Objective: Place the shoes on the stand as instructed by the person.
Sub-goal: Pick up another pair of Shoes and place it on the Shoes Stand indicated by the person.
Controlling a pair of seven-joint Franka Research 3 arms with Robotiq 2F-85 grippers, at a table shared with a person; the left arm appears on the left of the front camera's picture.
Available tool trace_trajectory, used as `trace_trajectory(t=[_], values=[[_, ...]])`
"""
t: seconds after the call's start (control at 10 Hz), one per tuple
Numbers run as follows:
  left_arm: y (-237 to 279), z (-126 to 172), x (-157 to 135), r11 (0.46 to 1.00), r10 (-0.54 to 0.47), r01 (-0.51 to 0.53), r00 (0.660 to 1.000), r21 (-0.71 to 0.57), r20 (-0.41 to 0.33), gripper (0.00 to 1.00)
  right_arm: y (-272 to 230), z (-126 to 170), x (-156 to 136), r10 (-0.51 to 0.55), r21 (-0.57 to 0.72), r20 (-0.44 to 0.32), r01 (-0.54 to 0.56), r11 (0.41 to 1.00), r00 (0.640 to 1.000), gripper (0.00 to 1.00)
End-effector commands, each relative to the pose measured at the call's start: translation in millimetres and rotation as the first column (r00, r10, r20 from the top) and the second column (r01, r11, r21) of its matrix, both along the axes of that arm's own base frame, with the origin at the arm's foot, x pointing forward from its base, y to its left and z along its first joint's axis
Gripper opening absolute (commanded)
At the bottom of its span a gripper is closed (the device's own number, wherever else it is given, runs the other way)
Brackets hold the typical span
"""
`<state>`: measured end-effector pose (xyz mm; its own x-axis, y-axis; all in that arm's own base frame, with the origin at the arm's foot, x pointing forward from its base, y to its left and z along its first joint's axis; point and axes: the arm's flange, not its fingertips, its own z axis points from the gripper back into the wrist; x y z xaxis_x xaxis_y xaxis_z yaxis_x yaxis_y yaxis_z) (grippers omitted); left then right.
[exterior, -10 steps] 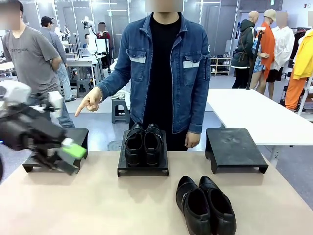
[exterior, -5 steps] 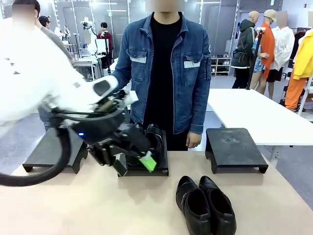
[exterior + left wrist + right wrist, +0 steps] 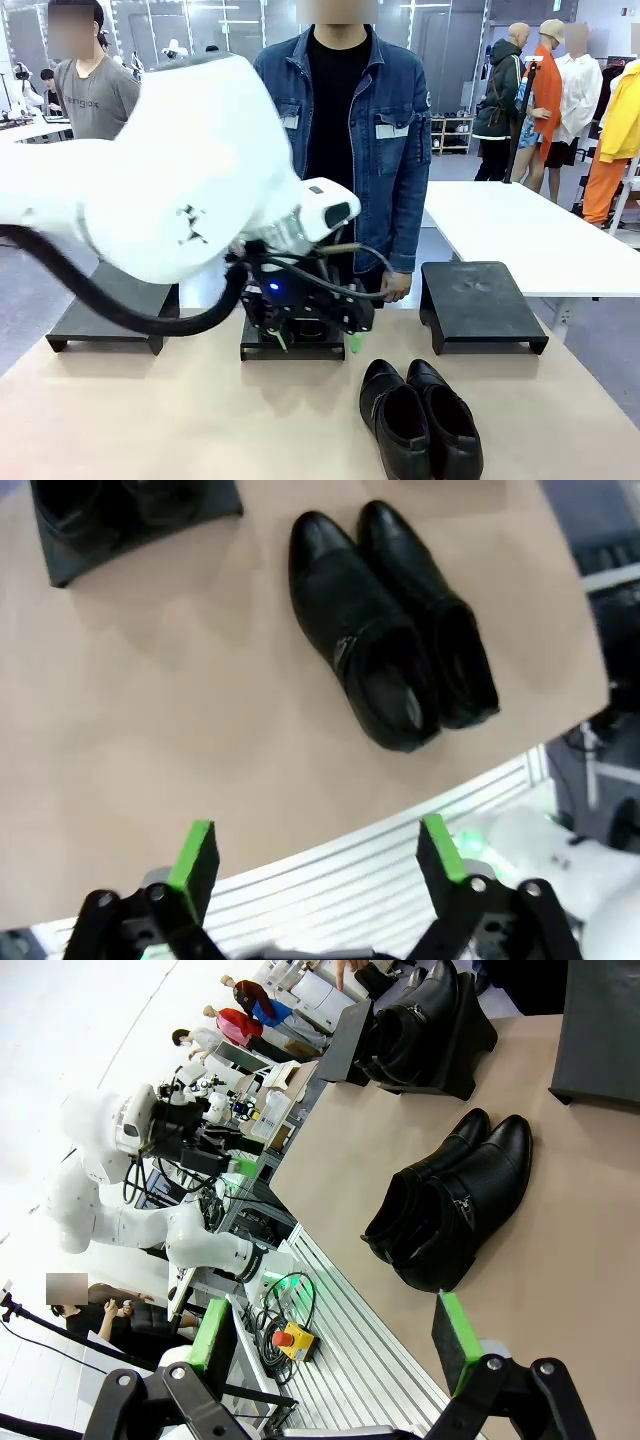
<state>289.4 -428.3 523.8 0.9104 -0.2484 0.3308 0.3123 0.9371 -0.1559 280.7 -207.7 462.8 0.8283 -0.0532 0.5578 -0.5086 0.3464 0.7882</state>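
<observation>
Loose pair (image 3: 420,420): two black shoes are set side by side and touching on the table (image 3: 150,420), right of centre at the near edge. The toes are turned toward the far side and the openings toward the robot.
Stand pair (image 3: 420,1015): the second pair is seated on the middle stand (image 3: 290,348), shoe against shoe. In the front view it is masked by the left arm (image 3: 180,190).
Middle stand: a low black platform is placed at the table's far edge, directly in front of the person (image 3: 350,130). The loose pair is found near its right front corner, apart from it.
Left stand (image 3: 100,320): a matching platform is located at the far left, and nothing is seen on its visible part.
Right stand (image 3: 480,305): a matching platform is located at the far right with a bare, scuffed top.
Left gripper (image 3: 318,858): the fingers are spread wide with nothing between the green pads. It is held above the table just in front of the middle stand. In its wrist view the loose pair is seen ahead of it and to one side, with a corner of the middle stand to the other side.
Right gripper (image 3: 333,1335): the fingers are spread apart with nothing held. It is positioned off the table's near edge, well apart from both pairs.
Person: a denim jacket over a black shirt is worn. One hand (image 3: 395,287) is hung at the side, between the middle and right stands.
</observation>
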Motion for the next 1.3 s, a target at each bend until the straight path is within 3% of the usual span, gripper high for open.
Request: trace_trajectory(t=[0.0, 0.5, 0.7, 1.2], values=[[-53.0, -4.3, 16.9, 0.998, 0.057, -0.057, 0.998, 0.028, 0.000, 1.00, -1.1, 0.9, -0.1, -0.001, 0.014, 0.024, 0.001, 1.000, 1.000, 1.00], [-120.0, -39.7, 23.7, 0.987, 0.153, -0.153, 0.988, 0.041, -0.008, 1.00, -1.1, 0.9, -0.1, -0.001, 0.014, 0.024, 0.001, 1.000, 1.000, 1.00], [-92.8, -41.9, 12.0, 0.993, 0.112, -0.112, 0.994, 0.026, -0.002, 1.00, -1.1, 0.9, -0.1, -0.001, 0.014, 0.024, 0.001, 1.000, 1.000, 1.00], [-92.8, -41.9, 12.0, 0.993, 0.112, -0.112, 0.994, 0.026, -0.002, 1.00, -1.1, 0.9, -0.1, -0.001, 0.014, 0.024, 0.001, 1.000, 1.000, 1.00]])
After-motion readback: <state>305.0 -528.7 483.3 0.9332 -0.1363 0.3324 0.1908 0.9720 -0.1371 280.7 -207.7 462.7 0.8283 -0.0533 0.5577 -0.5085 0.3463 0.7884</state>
